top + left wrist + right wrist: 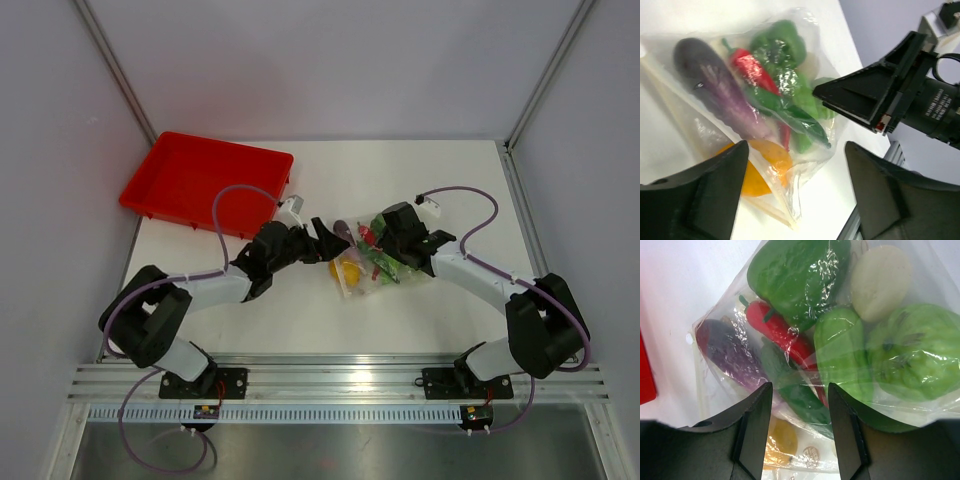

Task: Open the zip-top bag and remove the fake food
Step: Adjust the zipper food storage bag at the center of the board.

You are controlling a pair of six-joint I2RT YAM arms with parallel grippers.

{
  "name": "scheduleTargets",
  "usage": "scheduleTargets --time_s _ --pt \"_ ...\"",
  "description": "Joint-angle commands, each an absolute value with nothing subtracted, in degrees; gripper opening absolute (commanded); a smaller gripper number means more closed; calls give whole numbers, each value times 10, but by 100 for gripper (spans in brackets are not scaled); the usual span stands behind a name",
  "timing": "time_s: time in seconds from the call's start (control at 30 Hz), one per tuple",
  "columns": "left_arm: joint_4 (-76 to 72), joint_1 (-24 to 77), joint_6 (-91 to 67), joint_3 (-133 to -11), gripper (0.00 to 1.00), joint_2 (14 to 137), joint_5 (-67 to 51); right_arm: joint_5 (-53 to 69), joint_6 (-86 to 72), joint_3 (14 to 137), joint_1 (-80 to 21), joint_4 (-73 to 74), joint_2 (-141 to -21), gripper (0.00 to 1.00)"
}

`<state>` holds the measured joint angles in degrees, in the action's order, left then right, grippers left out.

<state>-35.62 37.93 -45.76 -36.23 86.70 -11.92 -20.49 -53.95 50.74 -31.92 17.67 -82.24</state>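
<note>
The zip-top bag lies on the white table between both arms, clear and crinkled, with the fake food inside. I see a purple eggplant, a red chili, several green pieces and a yellow piece near the bag's zip edge. My left gripper is open wide, its fingers apart on either side of the bag's near corner, touching nothing. My right gripper hovers over the bag's bulging middle, jaws part-way apart with nothing between them.
A red tray sits at the table's far left corner, its edge also in the right wrist view. Grey walls close in the table on three sides. An aluminium rail runs along the near edge by the arm bases.
</note>
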Motion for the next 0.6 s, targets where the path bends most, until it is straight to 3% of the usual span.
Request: scheduleTargets --time_s 0.0,0.03,0.2,0.33,0.57 --pt "-280 372 -437 -371 94 831 -61 -221 -534 508 -316 172 -805 56" --pt "-228 369 -446 -373 99 813 -45 -222 -534 508 -316 172 -802 56" --pt "-143 366 -474 -348 99 749 30 -222 -533 503 -316 170 -794 56" --pt "-129 365 -500 -331 99 738 -11 -221 -535 503 -316 170 -793 56" --pt "-163 363 -527 -332 94 822 -94 -212 -528 504 -316 165 -795 56"
